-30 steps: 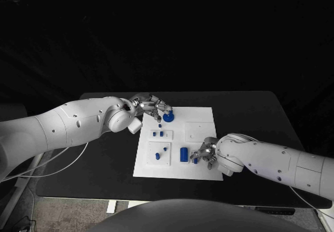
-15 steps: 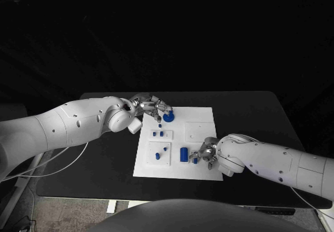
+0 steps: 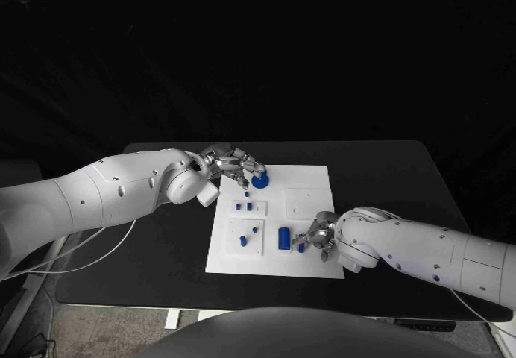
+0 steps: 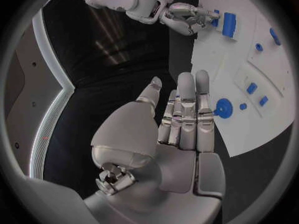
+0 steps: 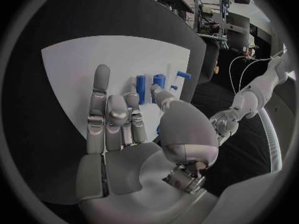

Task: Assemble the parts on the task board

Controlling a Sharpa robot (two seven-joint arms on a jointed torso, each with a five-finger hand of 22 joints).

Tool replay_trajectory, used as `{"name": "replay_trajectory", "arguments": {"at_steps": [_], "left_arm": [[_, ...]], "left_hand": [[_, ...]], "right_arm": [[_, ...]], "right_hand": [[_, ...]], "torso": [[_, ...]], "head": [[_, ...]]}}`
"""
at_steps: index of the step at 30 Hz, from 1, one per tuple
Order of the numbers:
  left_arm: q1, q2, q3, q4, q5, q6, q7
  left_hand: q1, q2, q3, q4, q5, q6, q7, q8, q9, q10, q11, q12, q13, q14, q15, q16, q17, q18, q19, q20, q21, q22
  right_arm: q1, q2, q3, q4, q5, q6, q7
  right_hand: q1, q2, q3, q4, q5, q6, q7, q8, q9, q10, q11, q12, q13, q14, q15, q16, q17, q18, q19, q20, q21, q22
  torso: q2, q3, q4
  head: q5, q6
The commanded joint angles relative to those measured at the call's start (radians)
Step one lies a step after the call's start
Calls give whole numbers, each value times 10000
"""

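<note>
Left hand (image 3: 238, 168) over task board (image 3: 306, 183) far-left corner, fingers together, touching round blue part (image 3: 260, 181) w/o visibly gripping; right hand (image 3: 318, 237) nr near edge beside lying blue cylinder (image 3: 284, 238), fingers loosely curled, holding nothing seen; prob. best to press disc straight down, keep wrist level; avoid nudging small parts (image 3: 248, 206) nearby.

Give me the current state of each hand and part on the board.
left hand: open, fingers straight, beside the round blue part
right hand: open, over the board's near right edge
round blue part: flat on the task board
blue cylinder: lying on the board, untouched
</note>
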Motion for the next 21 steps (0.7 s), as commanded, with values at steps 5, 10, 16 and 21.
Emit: {"name": "replay_trajectory", "arguments": {"at_steps": [5, 10, 16, 21], "left_arm": [[11, 60, 5, -29, -40, 228, 36], [11, 72, 5, -47, -41, 252, 35], [10, 64, 4, -49, -41, 262, 25], [10, 55, 4, -47, -41, 265, 21]], "left_hand": [[99, 12, -43, 30, -45, -50, 4, 55, 12, -47, 22, -1, 3, 41, -3, -37, 14, 19, -40, 7, 45, -18], [99, 12, -43, 30, -45, -50, 4, 55, 12, -47, 22, -1, 3, 41, -3, -37, 14, 19, -40, 7, 45, -18], [99, 12, -43, 30, -45, -50, 4, 55, 12, -47, 22, -1, 3, 41, -3, -37, 14, 19, -40, 7, 45, -18], [99, 12, -43, 30, -45, -50, 4, 55, 12, -47, 22, -1, 3, 41, -3, -37, 14, 19, -40, 7, 45, -18]], "right_arm": [[-4, -31, 2, 61, -91, -1, 163], [-3, -40, 3, 96, -67, 11, 197], [0, -77, 4, 124, -53, 3, 201], [2, -123, 4, 107, -215, 88, 184]], "right_hand": [[7, -112, 10, 55, -54, 2, 57, 39, 12, -64, 27, 40, -7, -40, 44, -34, -12, -35, 60, 30, 17, -9], [7, -88, 16, 65, -43, 14, 51, 41, 20, -54, 21, 43, -9, -32, 41, -21, -3, -35, 64, 27, 27, -20], [4, -65, 19, 57, -24, 21, 46, 41, 27, -44, 18, 47, -7, -29, 38, -17, 0, -35, 67, 25, 32, -28], [64, -80, 21, -30, -64, 27, 42, 40, 40, -48, 15, 36, -21, -30, 35, -15, 5, -38, 64, 23, 38, -37]], "torso": [[10, -21, -12], [7, -8, 8], [0, -11, 18], [1, -5, 16]], "head": [[-4, 1], [-9, 1], [8, 1], [28, 1]]}}
